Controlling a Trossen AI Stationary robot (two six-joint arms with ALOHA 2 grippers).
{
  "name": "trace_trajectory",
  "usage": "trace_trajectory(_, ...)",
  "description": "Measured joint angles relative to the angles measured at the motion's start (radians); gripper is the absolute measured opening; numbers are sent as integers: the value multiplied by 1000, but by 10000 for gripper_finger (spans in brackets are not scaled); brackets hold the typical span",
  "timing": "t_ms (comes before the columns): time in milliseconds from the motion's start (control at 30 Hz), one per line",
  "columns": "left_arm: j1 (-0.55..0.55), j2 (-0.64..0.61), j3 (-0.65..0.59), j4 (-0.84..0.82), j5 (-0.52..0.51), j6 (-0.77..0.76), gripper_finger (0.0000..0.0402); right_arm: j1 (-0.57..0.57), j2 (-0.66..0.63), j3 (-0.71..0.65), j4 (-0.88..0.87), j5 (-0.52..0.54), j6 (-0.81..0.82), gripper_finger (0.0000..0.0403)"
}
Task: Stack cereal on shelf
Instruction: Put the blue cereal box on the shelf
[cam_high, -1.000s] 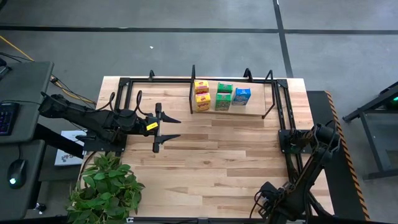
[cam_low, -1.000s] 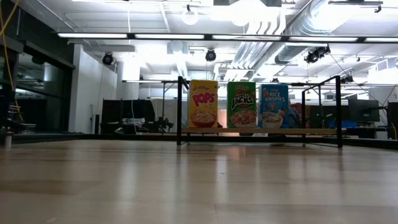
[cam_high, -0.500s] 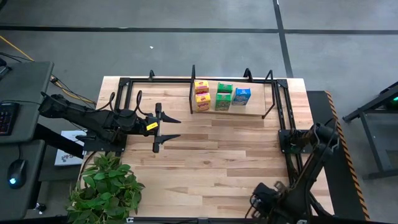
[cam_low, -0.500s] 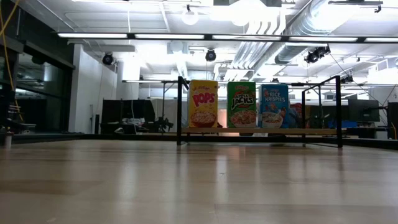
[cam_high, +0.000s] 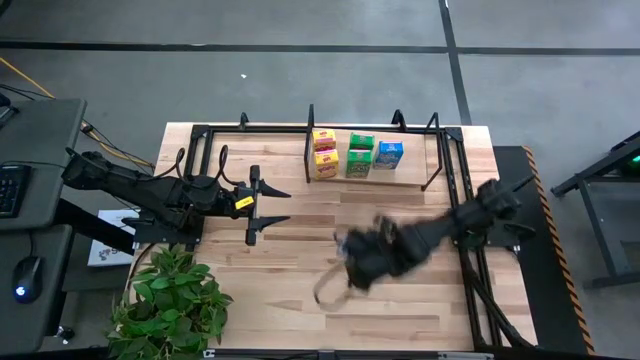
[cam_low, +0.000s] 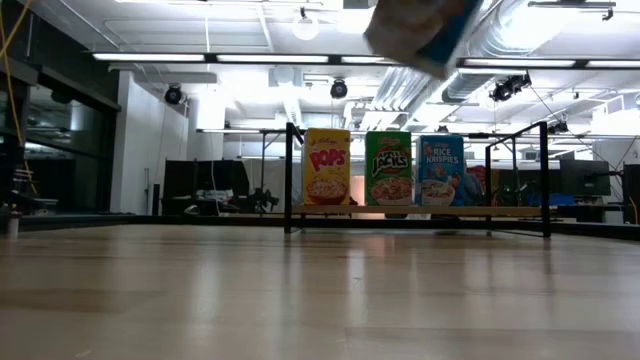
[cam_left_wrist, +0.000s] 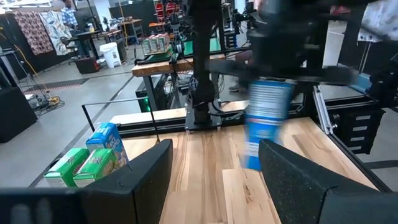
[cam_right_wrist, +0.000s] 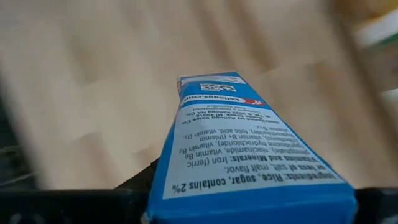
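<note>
The shelf stands at the table's far edge, a light board on a black tube frame. Yellow, green and blue cereal boxes stand upright on its board; the low view shows them in a row. My right gripper is blurred over the table's middle and shut on another blue box, high above the tabletop. My left gripper is open and empty at the left, pointing toward the table's right. My right gripper holds the blue box near its upper end, coming from above. The box hangs below the fingers, tilted and lifted clear of the table. Its narrow printed side fills the right wrist view, and blur hides the fingers' exact place.
A potted plant stands at the table's near left corner. Black tube rails run along the table's far, left and right sides. Bare wood lies between the arms and the near edge.
My right arm has swung fast from the table's near right corner toward the table's middle, up and toward the far edge, carrying the blue box, which has come into the top of the low view.
</note>
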Motion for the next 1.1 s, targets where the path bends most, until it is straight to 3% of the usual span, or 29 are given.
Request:
trace_trajectory(233, 0, 0, 0, -27, 0, -15, 230, -230, -1, 45, -250, 46, -137, 151)
trace_trajectory(533, 0, 0, 0, -22, 0, -15, 230, -402, -4, -90, -243, 0, -422, 151)
trace_trajectory(667, 0, 0, 0, -13, 0, -15, 230, -457, -5, -172, -243, 28, -526, 151)
trace_trajectory(1100, 0, 0, 0, -6, 0, -15, 230, -633, -9, -369, -172, 57, -748, 151)
